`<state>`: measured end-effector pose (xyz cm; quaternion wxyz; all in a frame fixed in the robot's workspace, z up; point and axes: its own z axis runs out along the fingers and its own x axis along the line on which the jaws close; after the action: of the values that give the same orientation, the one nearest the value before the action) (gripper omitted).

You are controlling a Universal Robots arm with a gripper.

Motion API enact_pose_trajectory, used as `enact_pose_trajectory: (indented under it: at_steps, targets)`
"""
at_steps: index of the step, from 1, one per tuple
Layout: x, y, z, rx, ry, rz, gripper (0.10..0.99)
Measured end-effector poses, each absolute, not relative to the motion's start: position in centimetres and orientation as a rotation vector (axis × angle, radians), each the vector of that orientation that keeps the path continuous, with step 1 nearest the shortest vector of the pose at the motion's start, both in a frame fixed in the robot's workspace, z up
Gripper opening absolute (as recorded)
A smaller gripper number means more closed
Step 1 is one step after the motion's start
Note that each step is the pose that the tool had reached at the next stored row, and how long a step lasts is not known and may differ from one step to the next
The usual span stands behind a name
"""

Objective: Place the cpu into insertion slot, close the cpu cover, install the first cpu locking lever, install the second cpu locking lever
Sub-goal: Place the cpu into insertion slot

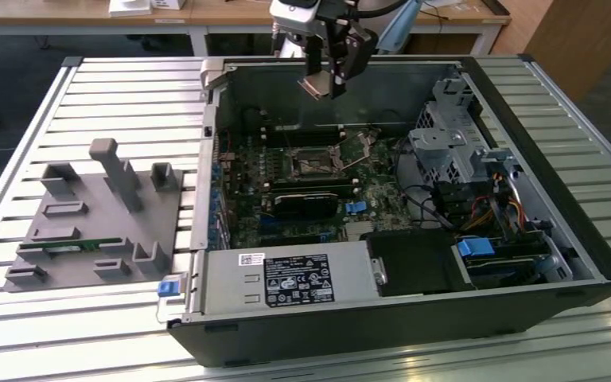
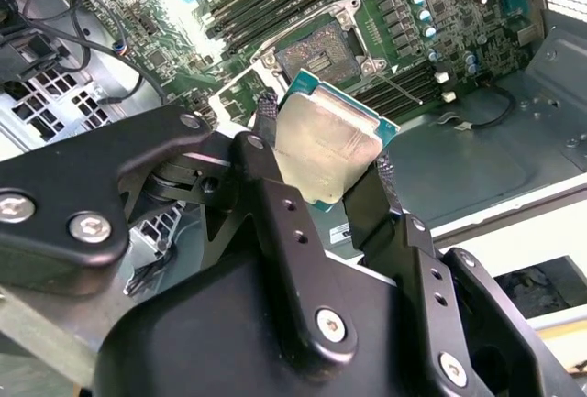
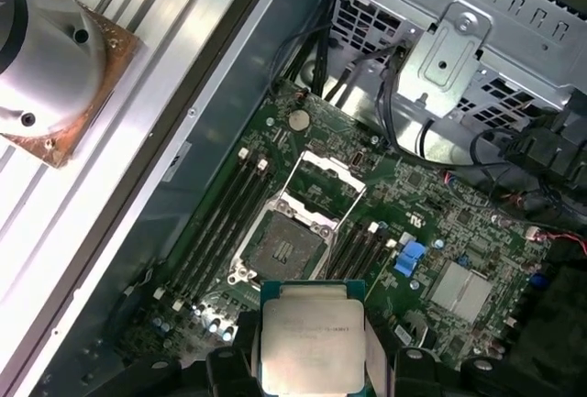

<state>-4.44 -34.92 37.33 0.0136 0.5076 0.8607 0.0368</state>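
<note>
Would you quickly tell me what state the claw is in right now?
Claw: shut on the cpu, up in the air over the computer case; the insertion slot lies empty.

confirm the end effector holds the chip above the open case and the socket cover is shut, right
Not quite: the end effector holds the chip above the open case, but the socket cover stands open, not shut; the first wrist view shows it.

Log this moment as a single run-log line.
gripper: shut on cpu | location: above open computer case | insertion slot: empty | cpu cover: open
</note>
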Motion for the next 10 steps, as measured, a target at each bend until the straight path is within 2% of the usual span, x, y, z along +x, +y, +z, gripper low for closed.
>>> enact_pose_trajectory:
  at_steps: [10]
  targets:
    - [-4.44,-34.92,37.33,1.626,2.652,0.113,0.541]
